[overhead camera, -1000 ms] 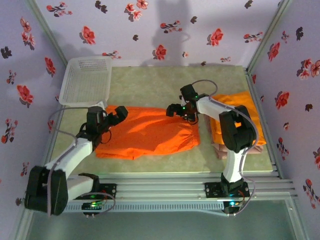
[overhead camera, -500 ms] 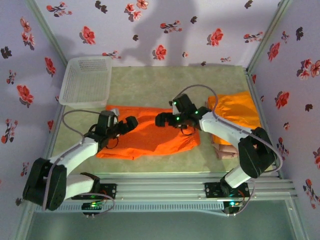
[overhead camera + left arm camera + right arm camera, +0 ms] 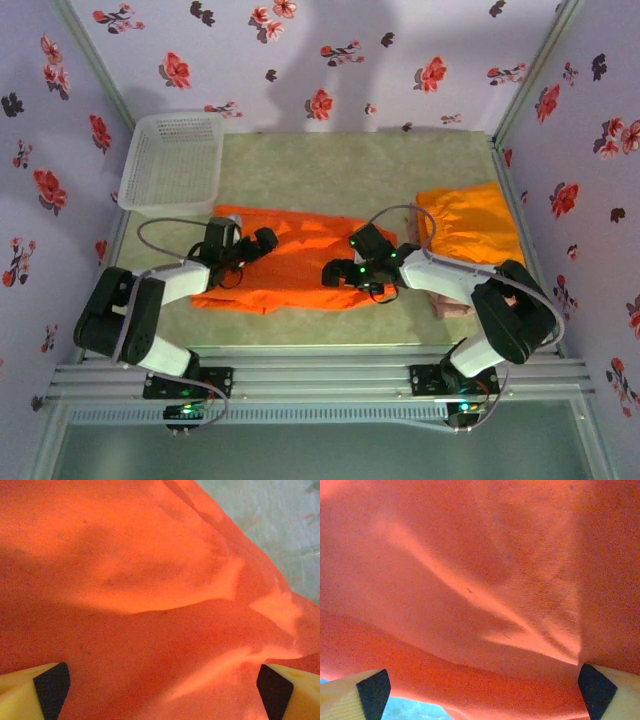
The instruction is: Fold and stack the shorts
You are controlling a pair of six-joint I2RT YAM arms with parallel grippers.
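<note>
Your L fingers (image 3: 50, 686) wide open over the spread orange shorts (image 3: 300, 262), holding nothing, your R fingers (image 3: 594, 690) wide open at its near edge, cloth contact unclear

Open along the far strip of green mat (image 3: 340, 170), from the white mesh basket (image 3: 172, 160) in the far left corner across to the folded orange shorts (image 3: 470, 222) at the right. Blocked mid-table by the spread orange shorts (image 3: 295, 265), with the left gripper (image 3: 262, 242) and right gripper (image 3: 333, 272) low over them, fingers wide, one from each side, a short gap of cloth between. Narrow bare mat in front, up to the metal rails (image 3: 320, 365). Tight at right: pink-beige shorts (image 3: 450, 305) under the folded pair, near the floral wall (image 3: 590, 200).
</note>
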